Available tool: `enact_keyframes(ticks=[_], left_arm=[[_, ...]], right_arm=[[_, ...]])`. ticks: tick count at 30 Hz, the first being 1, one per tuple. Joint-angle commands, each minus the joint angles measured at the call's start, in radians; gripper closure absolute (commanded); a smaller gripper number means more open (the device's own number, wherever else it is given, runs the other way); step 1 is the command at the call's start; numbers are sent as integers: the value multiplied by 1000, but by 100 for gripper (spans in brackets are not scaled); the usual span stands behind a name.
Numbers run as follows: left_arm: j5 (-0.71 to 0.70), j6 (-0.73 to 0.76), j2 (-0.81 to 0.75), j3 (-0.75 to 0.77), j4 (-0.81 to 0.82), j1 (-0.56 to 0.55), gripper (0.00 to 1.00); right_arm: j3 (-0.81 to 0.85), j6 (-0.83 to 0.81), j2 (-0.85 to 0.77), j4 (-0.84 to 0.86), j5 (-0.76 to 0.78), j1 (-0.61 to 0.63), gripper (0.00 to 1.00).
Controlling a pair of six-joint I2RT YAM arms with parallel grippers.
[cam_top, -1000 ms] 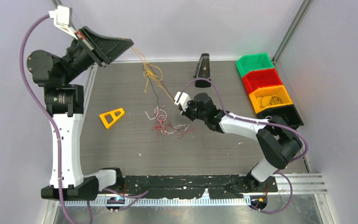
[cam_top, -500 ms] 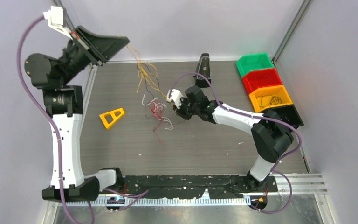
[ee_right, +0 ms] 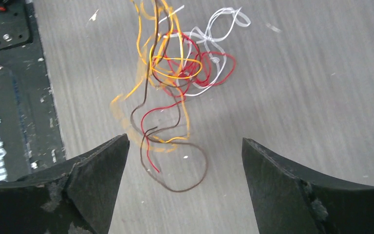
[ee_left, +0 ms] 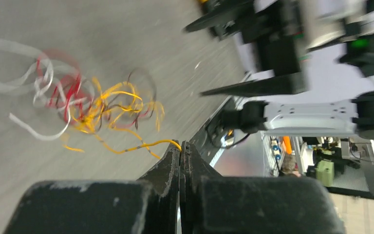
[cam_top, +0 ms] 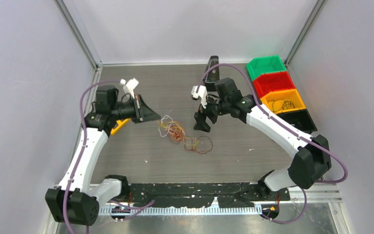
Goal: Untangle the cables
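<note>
- Dropping in the last half second: the left arm was up at the 11 o'clock corner with yellow strands hanging off it. The left gripper is now lower, but still well above the surface, at 9 o'clock of the cables.
- Cables are no longer strung up. They lie mid-surface as one loose heap, with white and red loops toward 10 o'clock and a brown loop trailing to 4 o'clock.
- Left gripper: fingers pressed together in the wrist view, with the end of a yellow strand pinched at the tips.
- Right gripper: its arm has risen a little. The gripper sits at 2 o'clock of the heap, just beside it, fingers spread wide and holding nothing. In its wrist view the strands lie on the surface below the gap.
- Edges: bins line the 3 o'clock edge, and the orange bin has dark wire in it. A black stand sits at the 12 o'clock edge behind the right arm. A yellow triangle sits at 9 o'clock, partly hidden under the left arm.
- Room: bare surface runs from the heap to the 6 o'clock rail, and also toward 12 o'clock.
</note>
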Motion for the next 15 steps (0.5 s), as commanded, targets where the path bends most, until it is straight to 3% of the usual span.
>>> enact_keyframes(ticks=[1, 9, 15], left_arm=[[-51, 209, 54, -82, -308, 33, 100], [-54, 206, 131, -122, -287, 101, 100], [-61, 234, 150, -110, -321, 101, 100]], right_arm=[[20, 43, 45, -107, -113, -13, 12], [81, 188, 178, 11, -124, 18, 34], [117, 161, 257, 49, -50, 119, 39]])
